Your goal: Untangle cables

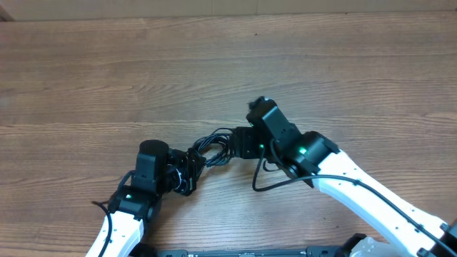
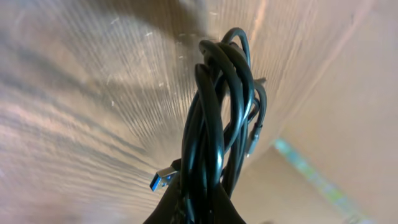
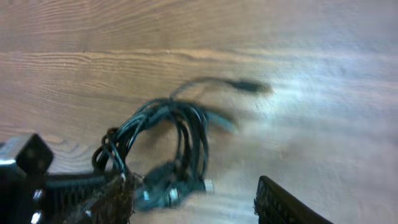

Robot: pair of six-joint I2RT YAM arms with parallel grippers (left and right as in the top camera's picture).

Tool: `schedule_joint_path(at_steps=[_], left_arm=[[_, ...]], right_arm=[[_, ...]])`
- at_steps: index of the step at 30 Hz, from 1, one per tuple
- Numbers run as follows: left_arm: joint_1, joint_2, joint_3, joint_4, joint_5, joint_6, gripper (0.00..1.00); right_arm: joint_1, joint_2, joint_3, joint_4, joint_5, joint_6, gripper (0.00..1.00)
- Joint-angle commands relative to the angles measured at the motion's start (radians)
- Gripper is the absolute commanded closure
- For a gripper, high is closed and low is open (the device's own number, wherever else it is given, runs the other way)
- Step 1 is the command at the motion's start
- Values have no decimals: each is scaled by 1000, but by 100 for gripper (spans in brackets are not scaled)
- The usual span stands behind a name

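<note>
Grainy wooden table (image 1: 214, 71) is filling the view, a paler band (image 1: 228, 6) running along its far edge. The cables (image 1: 211, 148) are bunching between both grippers: left gripper (image 1: 187, 171) is clamping the bundle, and right gripper (image 1: 232, 145) is standing with its jaws parted just beside it.

No lettering, label, brand, number or sign can be read in any view, neither on the cables (image 2: 211, 143) nor on the wooden table (image 1: 107, 71)
</note>
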Motion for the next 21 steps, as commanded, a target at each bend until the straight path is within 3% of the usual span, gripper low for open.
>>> schedule_joint_path(at_steps=[1, 12, 16, 21], left_arm=[[-3, -11, 11, 22, -15, -250, 96], [10, -11, 11, 135, -12, -251, 95], [43, -11, 11, 150, 6, -251, 95], [92, -11, 11, 151, 60, -251, 95]], right_arm=[[-3, -22, 27, -47, -21, 189, 35], [6, 18, -19, -74, -108, 242, 30], [6, 18, -148, 140, -262, 264, 30], [6, 18, -340, 511, -287, 224, 32]])
